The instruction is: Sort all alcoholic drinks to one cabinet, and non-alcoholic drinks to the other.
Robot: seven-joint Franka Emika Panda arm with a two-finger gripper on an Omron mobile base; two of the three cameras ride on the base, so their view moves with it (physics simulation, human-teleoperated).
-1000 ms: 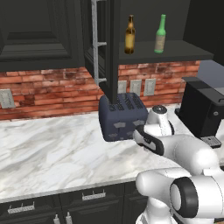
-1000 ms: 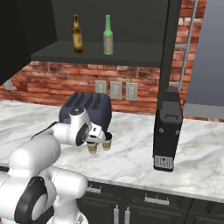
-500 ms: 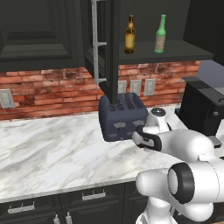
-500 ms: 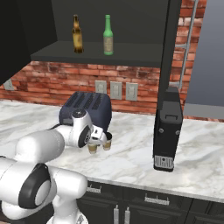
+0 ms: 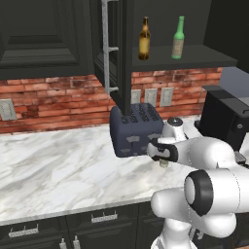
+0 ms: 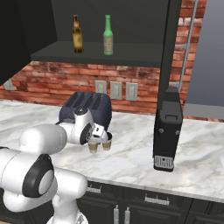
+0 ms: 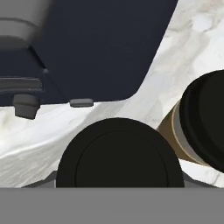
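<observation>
Two alcoholic drinks stand on the open upper cabinet's shelf: an amber bottle (image 5: 144, 39) (image 6: 77, 34) and a green bottle (image 5: 178, 38) (image 6: 108, 35). Two non-alcoholic drinks, tan cups with dark lids, stand side by side on the marble counter in front of the toaster: the left cup (image 6: 92, 147) (image 7: 119, 153) (image 5: 164, 164) and the right cup (image 6: 106, 142) (image 7: 205, 122). My gripper (image 6: 93, 141) (image 5: 162, 156) is down over the left cup. Its dark lid lies right under the hand camera and hides the fingertips.
A dark blue toaster (image 5: 133, 129) (image 6: 85, 105) (image 7: 96, 48) stands just behind the cups. A black coffee machine (image 5: 226, 119) (image 6: 167, 127) stands to the right. The cabinet's open door (image 5: 114, 48) hangs above the toaster. Marble counter (image 5: 53, 160) stretches to the left.
The hand has stayed low over the left cup beside the toaster while the arm's elbow has shifted. The cups and bottles have not moved.
</observation>
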